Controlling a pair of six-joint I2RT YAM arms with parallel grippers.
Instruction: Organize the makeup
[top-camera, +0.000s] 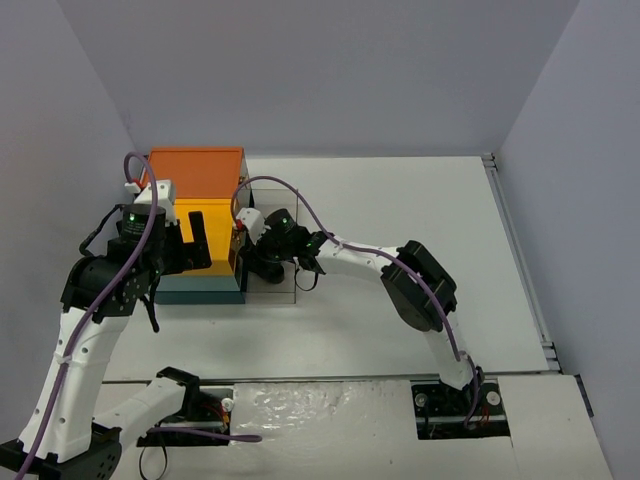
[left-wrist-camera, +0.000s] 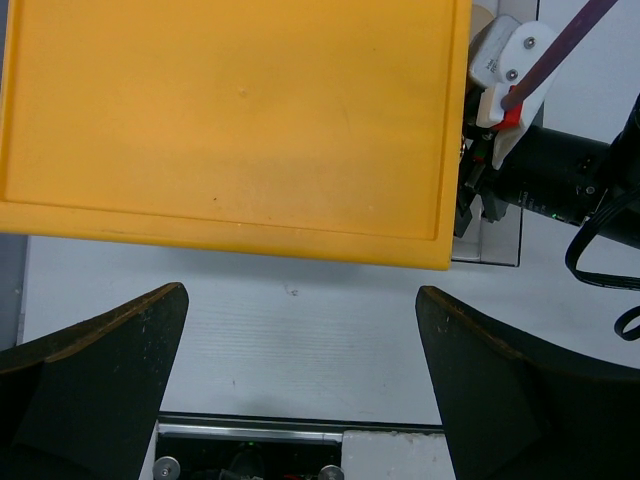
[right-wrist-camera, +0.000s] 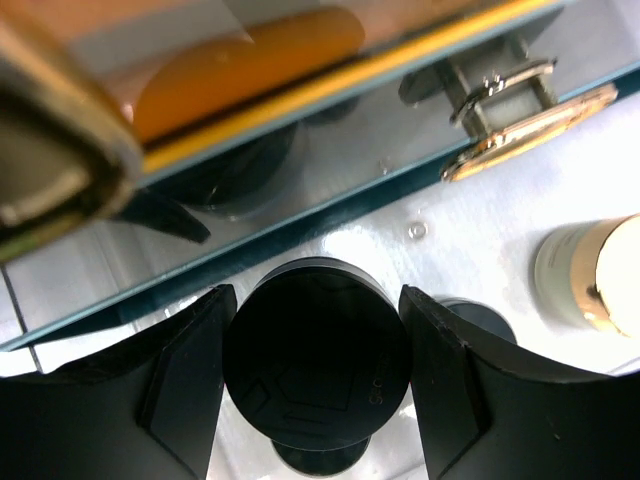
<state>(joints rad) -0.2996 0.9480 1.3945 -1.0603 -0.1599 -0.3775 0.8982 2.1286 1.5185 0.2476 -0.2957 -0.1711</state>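
My right gripper (right-wrist-camera: 315, 292) is shut on a round black jar (right-wrist-camera: 315, 365), one finger pressed on each side of it. The jar sits low over a shiny clear tray (right-wrist-camera: 440, 215), right beside the teal box wall (right-wrist-camera: 250, 240). A second dark round shape (right-wrist-camera: 312, 460) shows under the jar. In the top view the right gripper (top-camera: 263, 262) is at the box's right side. My left gripper (left-wrist-camera: 300, 292) is open and empty, over bare table in front of the orange top (left-wrist-camera: 230, 120). In the top view it (top-camera: 197, 243) hovers in front of the box.
The big teal box (top-camera: 200, 290) with its orange lid (top-camera: 197, 172) raised stands left of centre. A cream bottle with a gold band (right-wrist-camera: 585, 275) stands right of the jar. A gold latch (right-wrist-camera: 520, 125) hangs on the box side. The clear tray (top-camera: 285, 290) adjoins the box.
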